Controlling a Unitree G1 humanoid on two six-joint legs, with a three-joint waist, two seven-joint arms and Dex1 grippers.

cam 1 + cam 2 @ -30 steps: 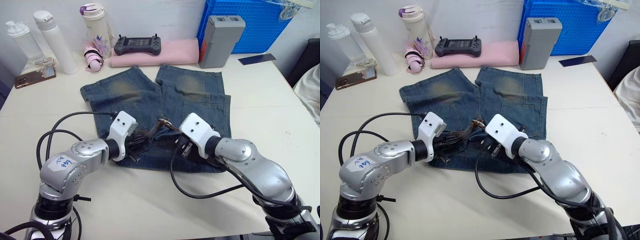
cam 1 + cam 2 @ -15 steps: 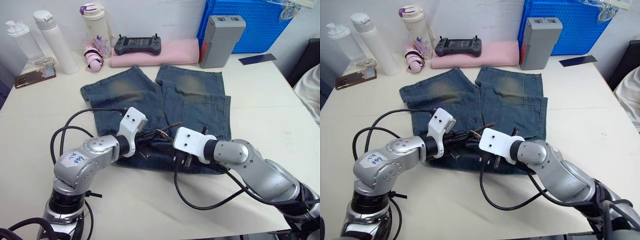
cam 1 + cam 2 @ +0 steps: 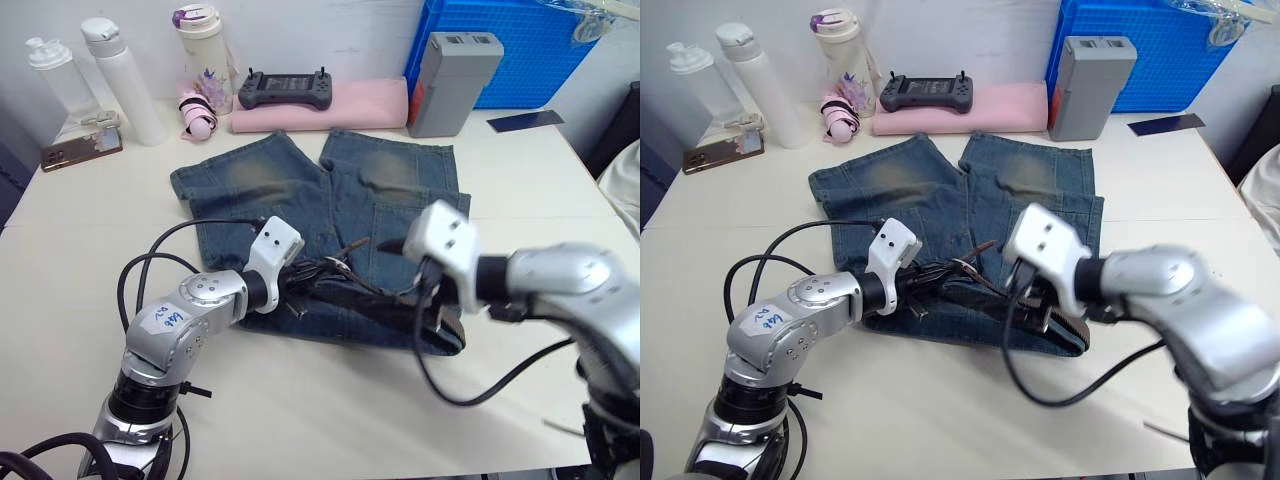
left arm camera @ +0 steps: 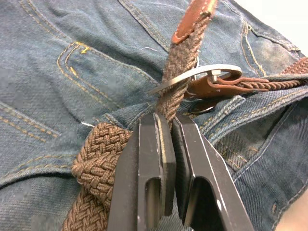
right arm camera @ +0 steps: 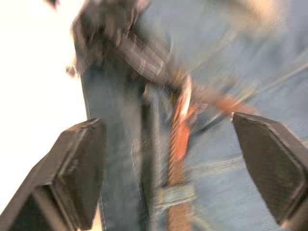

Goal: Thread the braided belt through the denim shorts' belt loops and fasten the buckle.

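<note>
belt tail fed through buckle, left arm holding, right arm backing off

the left gripper (image 4: 166,126) has its jaws pressed together on the braided belt (image 4: 180,62), pinching the woven strap just behind its leather-tipped end. that end has already passed through the buckle (image 4: 195,76), the silver frame lying tilted on the waistband of the denim shorts (image 3: 330,200). the pinch sits close behind the frame, which in my judgement keeps the tail taut and stops it sliding back out while the prong is dealt with. whether the prong has entered the weave cannot be told. a bunched loop of slack belt lies just beside the left fingers (image 4: 144,159).

the right gripper (image 5: 168,168) has its jaws spread wide and holds nothing. it hangs above the waistband with belt and buckle between its fingers but apart from them. seen from the head, it sits over the right end of the belt (image 3: 1050,315), near one of the belt loops (image 5: 174,195).

the shorts lie flat on the white table (image 3: 90,230), waistband toward the robot, with the belt running along it.

against the picture half a second earlier: the right arm has lifted and swung to the robot's right, away from the buckle. the left arm has kept its place and its grip. the camera has also shifted a little.
</note>
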